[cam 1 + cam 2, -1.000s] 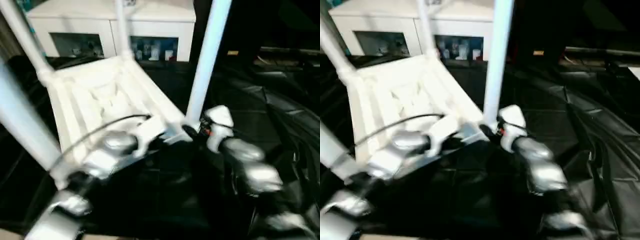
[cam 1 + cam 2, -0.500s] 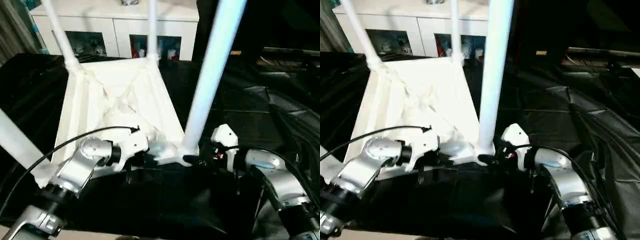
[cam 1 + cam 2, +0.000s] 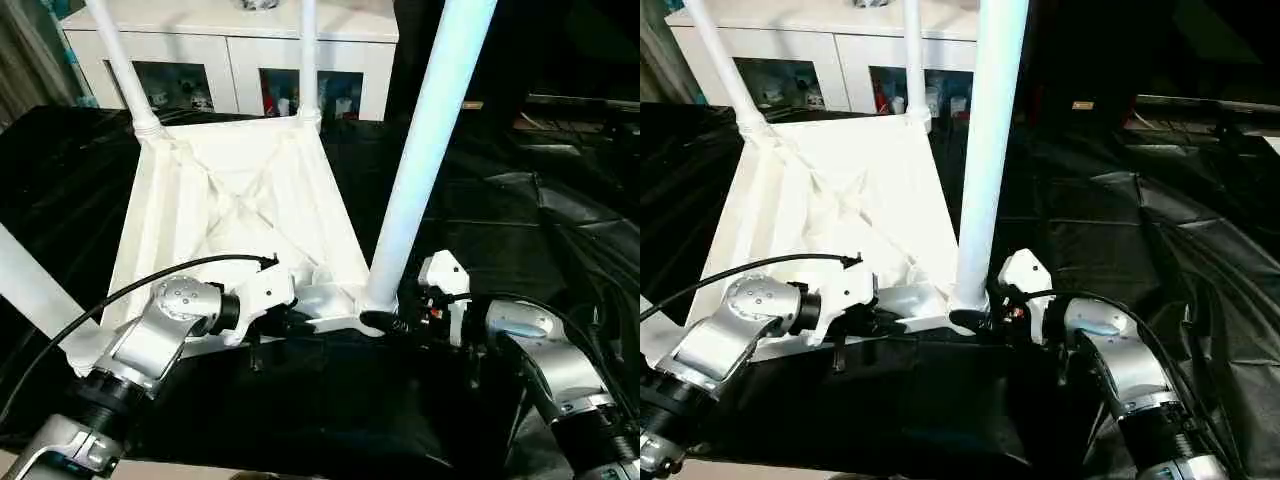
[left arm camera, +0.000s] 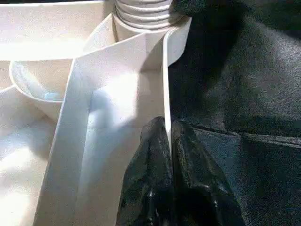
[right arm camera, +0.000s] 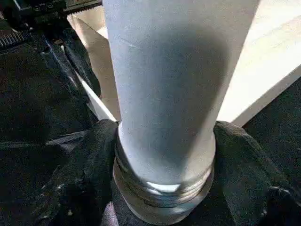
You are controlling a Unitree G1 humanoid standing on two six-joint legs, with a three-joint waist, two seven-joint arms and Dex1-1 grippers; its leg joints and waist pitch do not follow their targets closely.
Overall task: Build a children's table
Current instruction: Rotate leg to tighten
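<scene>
White table [image 3: 235,215] seen upside down, X-ribbed, legs up. Rim pinched by left end effector [image 4: 168,141]; near leg [image 3: 420,170] base clasped by right end effector [image 5: 164,188]. Black sheet [image 3: 520,230] open rightward.

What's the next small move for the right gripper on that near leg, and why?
Probably twist the leg a little further into its corner socket. The right gripper has a finger on each side of the leg's base, thread rings show above the socket, and the left gripper pinches the table's edge rib, bracing it.
</scene>
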